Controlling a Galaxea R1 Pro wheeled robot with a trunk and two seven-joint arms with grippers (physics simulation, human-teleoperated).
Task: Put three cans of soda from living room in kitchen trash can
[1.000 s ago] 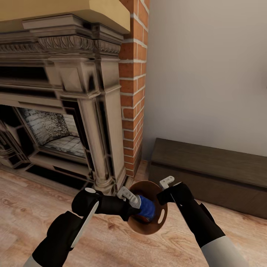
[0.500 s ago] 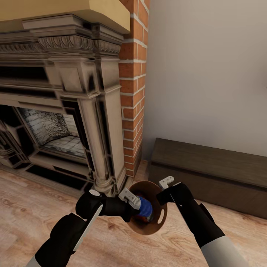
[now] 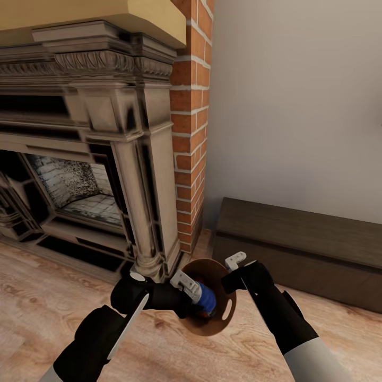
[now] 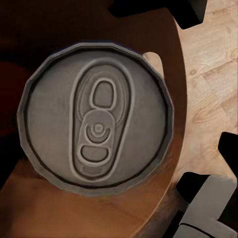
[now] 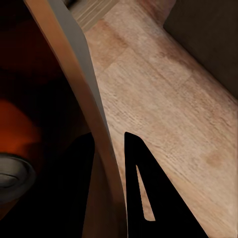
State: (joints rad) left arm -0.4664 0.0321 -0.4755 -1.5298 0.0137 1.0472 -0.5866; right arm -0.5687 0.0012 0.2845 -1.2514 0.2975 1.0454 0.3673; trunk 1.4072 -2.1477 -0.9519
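Bin: the tapered round grey metal trash can with a brown-orange inside [image 3: 225, 318] is held tilted above the wood floor [image 3: 32, 302] beside the brick fireplace [image 3: 192, 132], its mouth facing the robot.
Right claw: [image 3: 233, 276] clenched on the bin's rim; in the right wrist view one finger sits each side of the wall [image 5: 106, 144].
Left claw: [image 3: 193, 291] open above the blue soda can with a silver top [image 3: 207, 298].
Change: over the last second the blue can has sunk deeper into the bin's mouth; less blue shows.
Can now: inside the opening, silver top [image 4: 96, 121] facing the left wrist camera.
Meaning: probably just released; another can's top glints within [image 5: 12, 176].
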